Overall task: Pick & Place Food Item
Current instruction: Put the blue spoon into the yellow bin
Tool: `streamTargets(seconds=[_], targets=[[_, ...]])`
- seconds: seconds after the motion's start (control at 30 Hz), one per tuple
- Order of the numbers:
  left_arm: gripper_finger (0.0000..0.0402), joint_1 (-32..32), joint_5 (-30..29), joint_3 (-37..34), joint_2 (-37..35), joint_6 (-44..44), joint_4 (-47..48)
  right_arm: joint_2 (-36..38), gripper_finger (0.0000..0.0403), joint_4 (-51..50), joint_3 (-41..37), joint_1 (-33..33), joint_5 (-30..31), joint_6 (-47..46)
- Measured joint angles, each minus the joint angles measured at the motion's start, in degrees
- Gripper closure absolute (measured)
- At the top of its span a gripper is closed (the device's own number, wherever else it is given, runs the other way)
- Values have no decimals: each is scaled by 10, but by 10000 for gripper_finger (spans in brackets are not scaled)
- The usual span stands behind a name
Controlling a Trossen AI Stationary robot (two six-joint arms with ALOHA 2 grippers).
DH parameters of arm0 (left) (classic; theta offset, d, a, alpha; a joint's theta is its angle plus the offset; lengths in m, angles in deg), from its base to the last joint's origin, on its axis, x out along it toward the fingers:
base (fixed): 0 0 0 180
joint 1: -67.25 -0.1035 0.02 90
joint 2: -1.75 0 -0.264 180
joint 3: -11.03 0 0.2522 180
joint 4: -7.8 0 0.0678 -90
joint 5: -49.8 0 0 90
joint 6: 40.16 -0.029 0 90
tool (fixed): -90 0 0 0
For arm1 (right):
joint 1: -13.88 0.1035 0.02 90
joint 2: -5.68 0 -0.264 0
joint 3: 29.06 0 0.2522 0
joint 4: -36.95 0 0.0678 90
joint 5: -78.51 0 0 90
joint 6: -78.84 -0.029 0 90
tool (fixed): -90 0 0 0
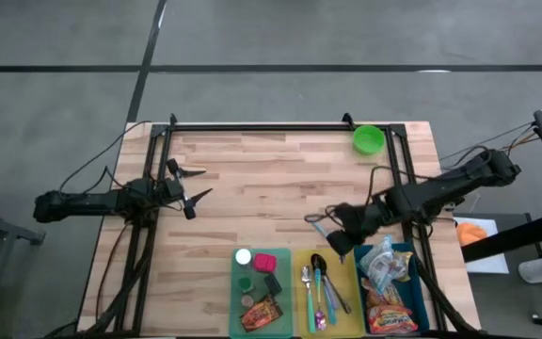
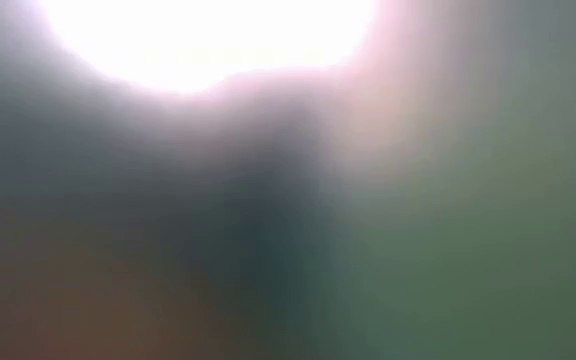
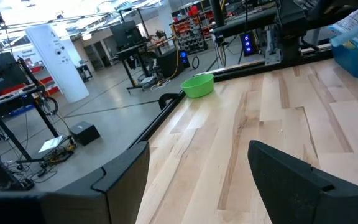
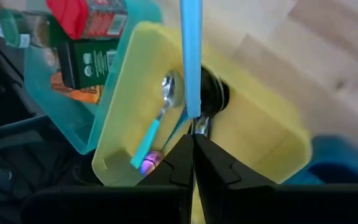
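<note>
Above the yellow tray (image 4: 278, 134), right claw (image 4: 193, 140) pinching a blue-handled utensil (image 4: 190, 56).

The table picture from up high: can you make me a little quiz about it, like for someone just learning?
1. Pick one: what colour is the bowl near the table's corner on the right arm's side? A red, B green, C blue.
2. True or false: the right pincer is wide open.
3. Fill in: the spoons lie in the ___ tray.

Key
1. B.
2. False: it is shut on a blue-handled utensil over the tray.
3. Yellow.
</note>
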Motion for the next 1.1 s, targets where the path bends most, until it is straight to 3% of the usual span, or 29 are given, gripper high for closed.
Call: streamTargets(seconds=[0.33, 0.57, 0.93, 1.1], targets=[[126, 0, 0, 0, 0, 0, 0, -64, 394, 97, 0, 122, 59, -211], [126, 0, 0, 0, 0, 0, 0, -140, 394, 99, 37, 181, 67, -285], [126, 0, 0, 0, 0, 0, 0, -272, 394, -32, 136, 213, 82, -379], [126, 0, 0, 0, 0, 0, 0, -309, 394, -41, 159, 217, 81, -385]])
